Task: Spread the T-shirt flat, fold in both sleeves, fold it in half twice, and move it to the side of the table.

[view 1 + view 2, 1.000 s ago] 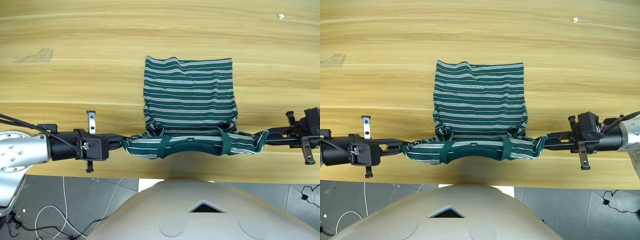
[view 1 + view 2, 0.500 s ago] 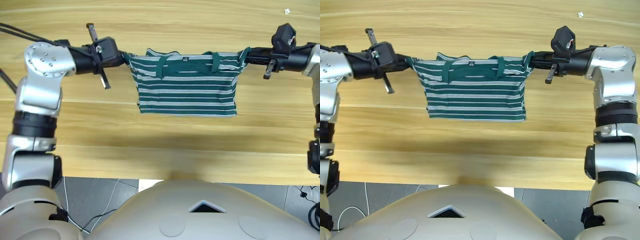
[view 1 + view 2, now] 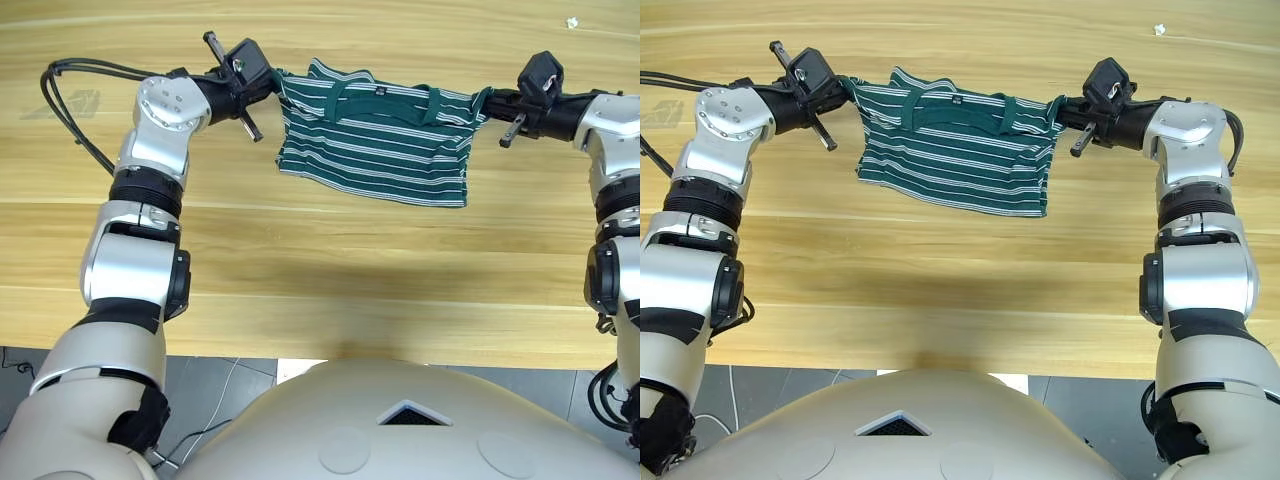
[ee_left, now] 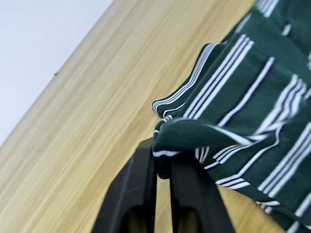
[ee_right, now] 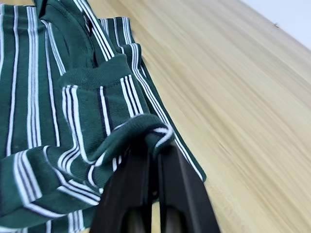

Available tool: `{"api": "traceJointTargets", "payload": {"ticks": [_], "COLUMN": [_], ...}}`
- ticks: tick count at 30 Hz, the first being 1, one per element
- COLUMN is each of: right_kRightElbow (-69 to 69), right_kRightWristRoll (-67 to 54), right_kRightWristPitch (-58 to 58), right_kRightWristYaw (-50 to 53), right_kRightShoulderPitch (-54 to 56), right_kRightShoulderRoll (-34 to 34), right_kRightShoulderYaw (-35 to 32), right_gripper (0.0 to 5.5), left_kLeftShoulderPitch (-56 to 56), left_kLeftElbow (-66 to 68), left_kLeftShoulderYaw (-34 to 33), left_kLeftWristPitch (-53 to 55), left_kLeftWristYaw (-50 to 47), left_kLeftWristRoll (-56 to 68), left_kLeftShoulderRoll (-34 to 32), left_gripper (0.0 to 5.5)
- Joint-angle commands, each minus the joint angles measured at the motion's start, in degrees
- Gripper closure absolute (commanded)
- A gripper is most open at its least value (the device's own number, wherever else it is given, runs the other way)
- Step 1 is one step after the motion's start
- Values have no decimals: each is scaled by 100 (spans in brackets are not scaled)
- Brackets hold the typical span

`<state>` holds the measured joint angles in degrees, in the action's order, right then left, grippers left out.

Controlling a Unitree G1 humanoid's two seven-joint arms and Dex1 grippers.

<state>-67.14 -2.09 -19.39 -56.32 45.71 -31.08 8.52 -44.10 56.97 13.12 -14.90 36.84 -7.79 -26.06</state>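
While the dark green T-shirt with thin white stripes (image 3: 375,135) is hanging stretched between the two grippers over the far middle of the light wooden table (image 3: 300,270), the left gripper (image 3: 272,82) is pinching one upper corner of the cloth, its two black fingers (image 4: 138,189) pressing together on a bunched fold of striped fabric. The right gripper (image 3: 487,97) is gripping the opposite upper corner in the same way, with its black fingers (image 5: 129,189) squeezing a rolled edge of the cloth between them. The garment's top edge, with the dark collar band at its middle, is running taut from one gripper to the other and slanting a little, the left end sitting slightly farther across the table than the right. The rest of the cloth is draping down from that edge toward the near side of the table, and a soft shadow is falling on the wood below it; whether the lower hem is touching the tabletop cannot be told. A small white scrap (image 3: 573,21) is lying near the table's far right corner, well apart from the shirt.
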Motion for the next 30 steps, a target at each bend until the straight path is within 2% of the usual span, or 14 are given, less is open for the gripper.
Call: {"api": "traceJointTargets", "payload": {"ticks": [1,5,8,12,16,17,20,24,30], "right_kRightElbow": [-206,-469,-573,-506,-30,21,-48,-417,-926], "right_kRightWristRoll": [173,659,970,1070,661,760,1281,2954,4346], "right_kRightWristPitch": [-50,118,217,35,-878,-1029,-1194,-988,-376], "right_kRightWristYaw": [716,2160,2760,2907,2394,2414,2669,3736,4795], "right_kRightShoulderPitch": [241,219,49,7,77,96,129,387,637], "right_kRightShoulderRoll": [77,69,7,135,472,502,499,561,668], "right_kRightShoulderYaw": [-216,-148,-74,-148,-427,-363,-10,1289,2409], "right_gripper": [469,402,352,275,199,199,199,199,199], "left_kLeftShoulderPitch": [-401,-446,-146,457,1033,1186,1561,2041,2297], "left_kLeftElbow": [474,581,516,230,-504,-834,-1788,-3235,-4155], "left_kLeftShoulderYaw": [-320,-1176,-1569,-1754,-1868,-1898,-1902,-1839,-1717], "left_kLeftWristPitch": [13,-9,-54,-199,-338,-320,-107,379,891], "left_kLeftWristYaw": [-1003,-2188,-2219,-2117,-2072,-2041,-2039,-1960,-1829], "left_kLeftWristRoll": [-85,388,679,811,926,981,1078,1136,1011], "left_kLeftShoulderRoll": [131,155,60,1,78,129,267,341,305], "left_gripper": [444,384,339,268,197,197,197,197,197]}}
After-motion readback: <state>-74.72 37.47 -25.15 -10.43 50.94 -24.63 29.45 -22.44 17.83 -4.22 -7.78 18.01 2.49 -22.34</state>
